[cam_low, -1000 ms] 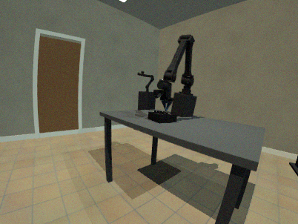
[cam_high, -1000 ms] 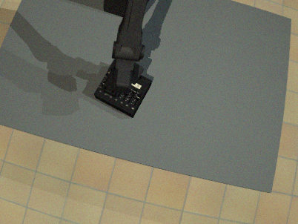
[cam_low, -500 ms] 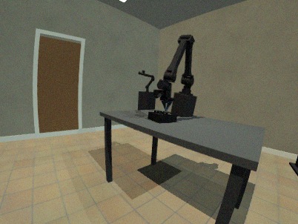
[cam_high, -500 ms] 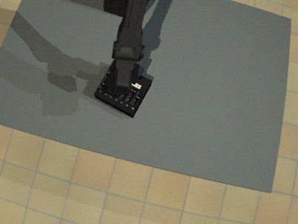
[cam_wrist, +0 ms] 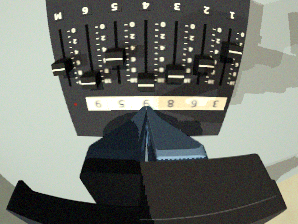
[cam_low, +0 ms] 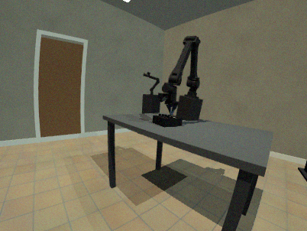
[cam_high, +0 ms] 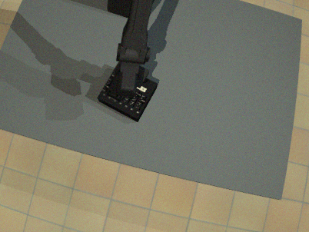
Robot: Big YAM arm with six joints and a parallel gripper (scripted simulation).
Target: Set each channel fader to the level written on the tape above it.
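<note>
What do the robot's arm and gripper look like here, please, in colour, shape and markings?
The arm is matt black: slim straight links joined by bulkier rounded joints, with no visible cables, sleeves or markings. The gripper is black too, its fingers tapering to a wedge-shaped point with a bluish sheen. A broad curved black body fills the bottom of the wrist view.

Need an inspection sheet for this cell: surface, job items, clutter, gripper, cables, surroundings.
Surface: grey rectangular table top on dark legs.
Job's things: black lighting desk flat on the table; seven fader caps at differing heights in the wrist view, e.g. the leftmost fader cap; pale tape strip, its numbers upside down in that view.
Clutter: nothing seen.
Gripper: gripper shut, holding nothing, tips pointing at the tape strip's middle.
Cables: nothing seen.
Surroundings: tan tiled floor, brown door with a white frame, a dark box with a small arm behind the desk.
</note>
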